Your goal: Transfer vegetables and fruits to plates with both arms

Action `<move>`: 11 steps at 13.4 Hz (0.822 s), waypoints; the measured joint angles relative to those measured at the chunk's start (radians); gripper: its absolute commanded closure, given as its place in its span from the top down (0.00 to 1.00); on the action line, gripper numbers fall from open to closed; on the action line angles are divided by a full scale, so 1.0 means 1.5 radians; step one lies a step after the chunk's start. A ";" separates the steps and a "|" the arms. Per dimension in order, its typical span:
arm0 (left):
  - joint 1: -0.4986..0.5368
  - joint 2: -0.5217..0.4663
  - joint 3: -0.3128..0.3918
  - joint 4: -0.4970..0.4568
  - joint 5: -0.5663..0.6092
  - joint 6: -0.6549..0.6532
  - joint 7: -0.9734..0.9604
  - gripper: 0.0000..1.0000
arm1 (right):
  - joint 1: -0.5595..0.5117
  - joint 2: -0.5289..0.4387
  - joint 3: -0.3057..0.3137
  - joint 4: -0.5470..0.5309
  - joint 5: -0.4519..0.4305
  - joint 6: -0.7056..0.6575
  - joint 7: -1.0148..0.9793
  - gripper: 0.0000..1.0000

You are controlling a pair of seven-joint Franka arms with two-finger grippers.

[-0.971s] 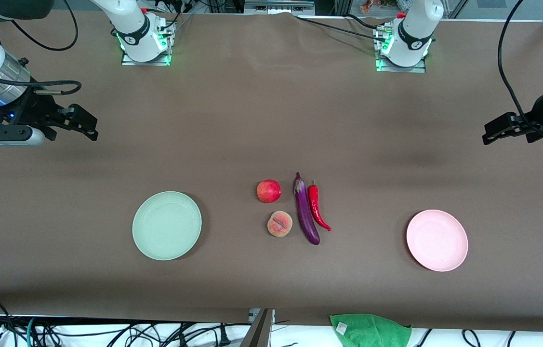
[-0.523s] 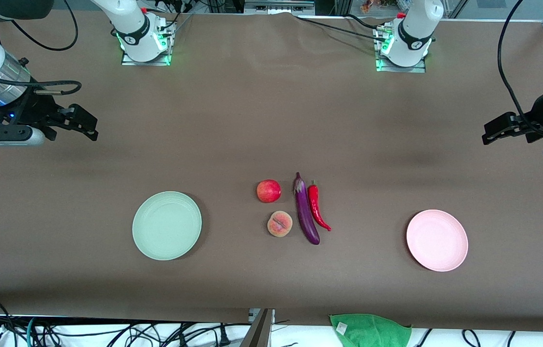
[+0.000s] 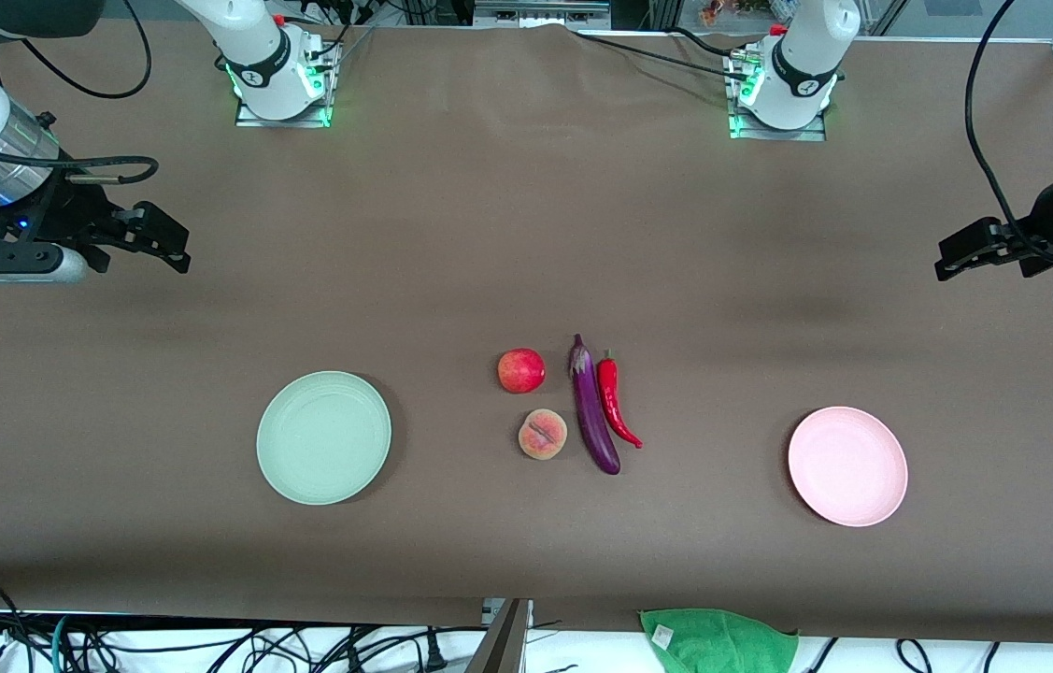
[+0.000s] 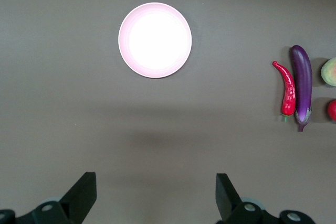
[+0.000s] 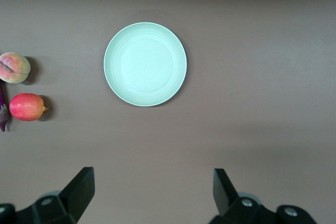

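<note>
A: What lies at mid-frame in the front view?
B: Four items on the brown table (image 3: 526, 234). The red pomegranate (image 3: 521, 370) sits just above the peach (image 3: 543, 435); the purple eggplant (image 3: 592, 408) runs lengthwise beside both, toward the left arm's end, and the red chili pepper (image 3: 616, 400) lies alongside the eggplant, touching or nearly so.

A: And the plates?
B: The mint green plate (image 3: 323, 437) is at lower centre-left, toward the right arm's end; the pink plate (image 3: 847, 465) is at lower right, toward the left arm's end. Each stands well apart from the produce, and neither carries any of it.

A: Where are the grippers?
B: The right gripper (image 3: 157, 238) hangs at the upper-left edge of the frame, over bare table, jaws spread, grasping nothing. The left gripper (image 3: 960, 254) hangs at the right edge, likewise spread and empty. Both arms wait.

A: Anything else?
B: A green cloth (image 3: 718, 639) at the bottom edge, off the table
</note>
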 measured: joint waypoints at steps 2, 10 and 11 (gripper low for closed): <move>0.000 0.006 0.000 0.000 0.000 0.004 0.000 1.00 | 0.001 0.000 0.002 0.000 -0.005 0.000 -0.058 1.00; 0.003 0.035 0.003 -0.002 0.000 0.021 0.000 1.00 | -0.002 0.004 0.001 0.000 -0.008 0.001 -0.146 1.00; 0.000 0.046 0.003 -0.003 -0.001 0.021 0.000 1.00 | 0.000 0.004 0.003 0.000 -0.008 0.001 -0.146 1.00</move>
